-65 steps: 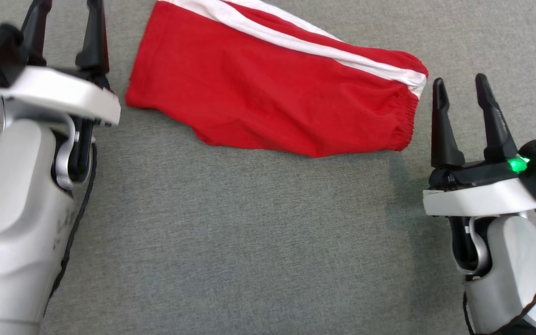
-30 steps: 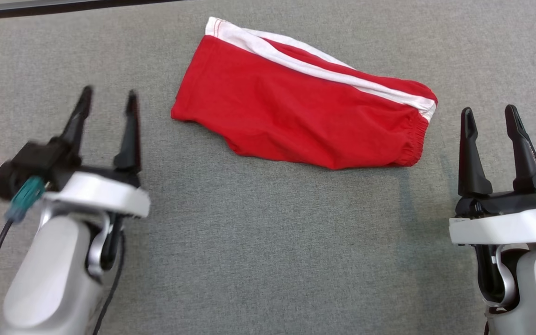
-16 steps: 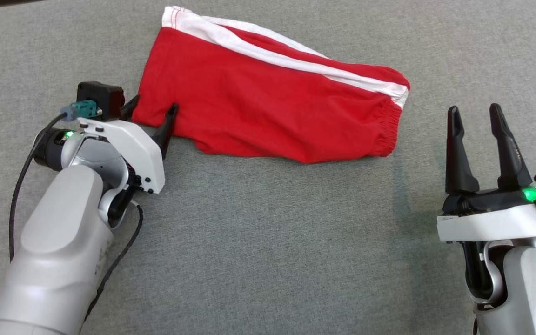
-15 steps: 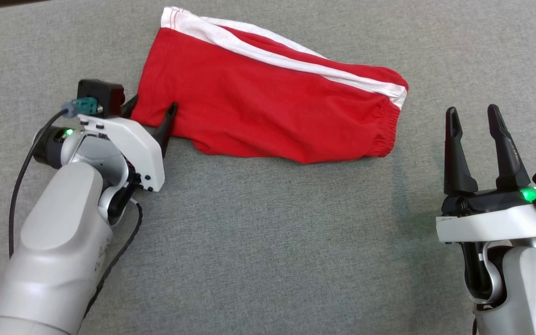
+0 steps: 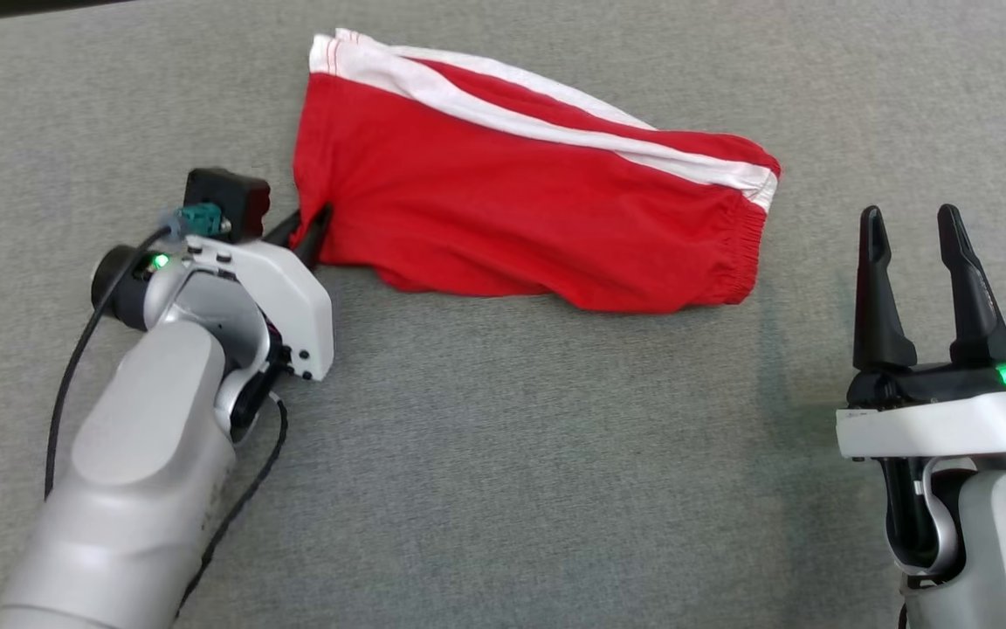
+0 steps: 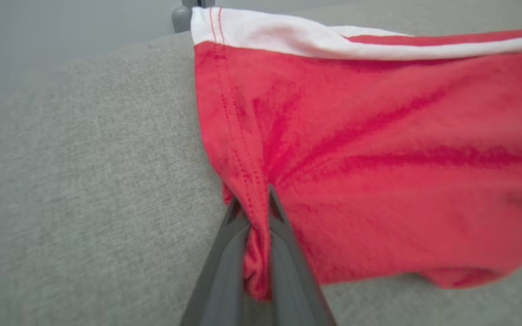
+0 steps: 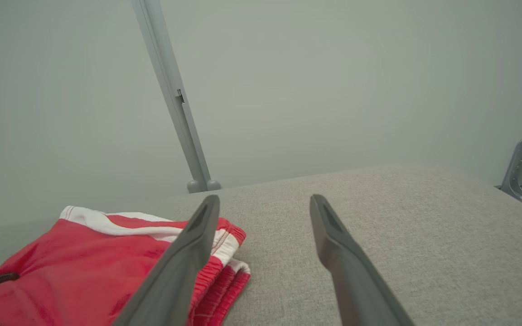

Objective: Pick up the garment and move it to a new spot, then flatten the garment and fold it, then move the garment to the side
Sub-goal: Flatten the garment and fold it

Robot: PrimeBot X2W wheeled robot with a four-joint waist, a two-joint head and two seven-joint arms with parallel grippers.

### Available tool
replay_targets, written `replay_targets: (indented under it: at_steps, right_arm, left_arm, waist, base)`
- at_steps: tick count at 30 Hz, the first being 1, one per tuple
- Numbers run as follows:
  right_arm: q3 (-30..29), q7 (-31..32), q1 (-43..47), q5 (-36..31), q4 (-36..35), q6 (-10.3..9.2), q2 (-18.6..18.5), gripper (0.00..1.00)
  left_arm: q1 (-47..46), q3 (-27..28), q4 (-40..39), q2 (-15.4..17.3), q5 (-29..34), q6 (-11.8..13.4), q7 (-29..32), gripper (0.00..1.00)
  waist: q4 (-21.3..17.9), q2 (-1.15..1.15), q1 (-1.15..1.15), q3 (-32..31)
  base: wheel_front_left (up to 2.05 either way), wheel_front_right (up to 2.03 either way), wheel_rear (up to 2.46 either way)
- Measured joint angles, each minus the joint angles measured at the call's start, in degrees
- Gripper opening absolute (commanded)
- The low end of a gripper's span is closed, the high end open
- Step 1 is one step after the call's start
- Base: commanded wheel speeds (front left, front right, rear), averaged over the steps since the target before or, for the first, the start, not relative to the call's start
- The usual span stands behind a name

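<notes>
At the hem corner, left hand (image 5: 309, 225) pinches the one red garment (image 5: 512, 210); right hand (image 5: 909, 217) spread, open bench (image 5: 512, 437) all round.

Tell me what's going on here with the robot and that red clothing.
The robot is starting to handle a pair of red shorts with white side stripes. Its left gripper is shut on the near corner of the leg hem, with the cloth bunched between its fingers. Most of the shorts lie on the grey fabric surface. The right gripper is open, off to the side of the waistband end and apart from it.
</notes>
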Motion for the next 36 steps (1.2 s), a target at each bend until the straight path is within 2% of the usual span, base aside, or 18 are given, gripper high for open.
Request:
replay_targets:
  at_steps: [5, 10, 13, 17, 18, 19, 25, 28, 30, 31, 36]
  right_arm:
    - [-0.9, 0.82, 1.68, -0.33, -1.45, 0.0, 0.02, 1.0]
    - [-1.27, 1.81, 2.87, -0.3, -2.31, 0.0, 0.02, 1.0]
    - [-1.45, 2.38, 3.63, -0.99, -3.02, 0.0, 0.03, 1.0]
    - [-2.05, 3.42, 4.55, -1.69, -3.96, 0.0, 0.03, 1.0]
    - [-2.05, 3.71, 4.7, -1.9, -4.17, 0.0, 0.04, 1.0]
    - [-2.03, 3.93, 5.03, -2.1, -4.41, 0.0, 0.02, 1.0]
    - [-2.09, 5.44, 5.89, -2.7, -5.23, 0.0, 0.03, 1.0]
    - [-1.99, 6.45, 6.56, -3.56, -5.77, 0.0, -0.37, 1.0]
    - [-1.9, 6.83, 6.63, -3.63, -5.92, 0.0, -0.44, 1.0]
    - [-1.89, 7.37, 6.76, -3.74, -6.3, 0.0, -0.54, 1.0]
    - [-1.66, 8.16, 7.77, -3.7, -6.71, 0.0, -0.98, 1.0]
  left_arm:
    - [6.47, 1.31, -5.45, 0.12, -2.21, 0.93, -2.22, 0.0]
    - [14.86, 2.27, -13.19, 1.91, -3.59, 3.01, -2.32, 0.0]
    - [20.56, 2.6, -18.09, 2.36, -4.75, 4.6, -1.26, 0.0]
    - [24.31, 2.01, -22.96, 2.47, -5.76, 5.52, 1.4, 0.0]
    - [25.09, 1.98, -23.88, 2.57, -6.0, 5.9, 1.67, 0.22]
    - [25.71, 1.98, -24.75, 2.79, -5.49, 6.65, 0.93, 1.0]
    - [27.69, 4.49, -29.24, 2.41, -4.47, 9.82, -6.01, 1.0]
    - [27.16, 7.23, -32.0, 2.43, -3.08, 11.61, -13.24, 1.0]
    - [26.96, 7.98, -32.37, 2.55, -2.87, 11.82, -15.01, 1.0]
    - [26.57, 9.33, -33.07, 2.94, -2.42, 12.3, -18.07, 1.0]
    - [26.51, 11.32, -33.46, 4.13, -2.44, 12.13, -20.14, 1.0]
  waist:
    - [2.27, 0.0, 0.0, -0.95]
    - [3.63, 0.0, 0.0, -2.64]
    - [3.99, 0.0, 0.0, -3.73]
    - [4.91, 0.0, 0.0, -4.55]
    - [4.97, 0.0, 0.0, -4.82]
    - [5.02, 0.0, 0.0, -5.07]
    - [5.6, 0.0, 0.0, -6.59]
    - [6.21, 0.0, 0.0, -7.88]
    - [6.35, 0.0, 0.0, -8.25]
    - [6.62, 0.0, 0.0, -8.9]
    - [6.93, 0.0, 0.0, -10.17]
  base:
    - [0.0, 0.0, 0.0]
    - [0.0, 0.0, 0.0]
    - [0.0, 0.0, 0.0]
    - [0.0, 0.0, 0.0]
    - [0.0, 0.0, 0.0]
    - [0.0, 0.0, 0.0]
    - [0.0, 0.0, 0.0]
    - [0.0, 0.0, 0.0]
    - [0.0, 0.0, 0.0]
    - [0.0, 0.0, 0.0]
    - [0.0, 0.0, 0.0]
